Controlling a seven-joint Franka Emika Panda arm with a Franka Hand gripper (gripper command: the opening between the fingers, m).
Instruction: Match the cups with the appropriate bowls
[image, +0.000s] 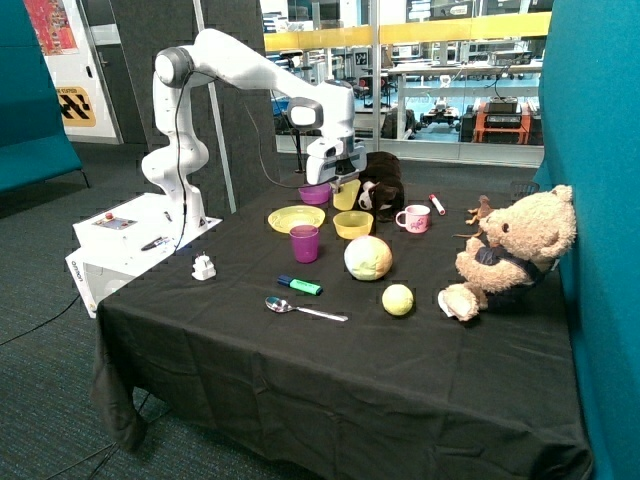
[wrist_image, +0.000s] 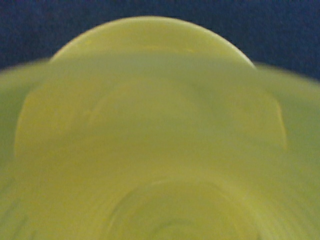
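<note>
My gripper is shut on the yellow cup and holds it tilted just above the table, between the purple bowl and a dark plush toy. The yellow bowl stands a little nearer the front than the held cup. The purple cup stands upright in front of the yellow plate. In the wrist view the yellow cup fills nearly the whole picture, with a round yellow rim showing beyond it against the dark cloth.
A pink-and-white mug, a red marker and a dark plush toy stand at the back. A pale cabbage-like ball, yellow ball, spoon, green marker, white plug and teddy bear lie nearer.
</note>
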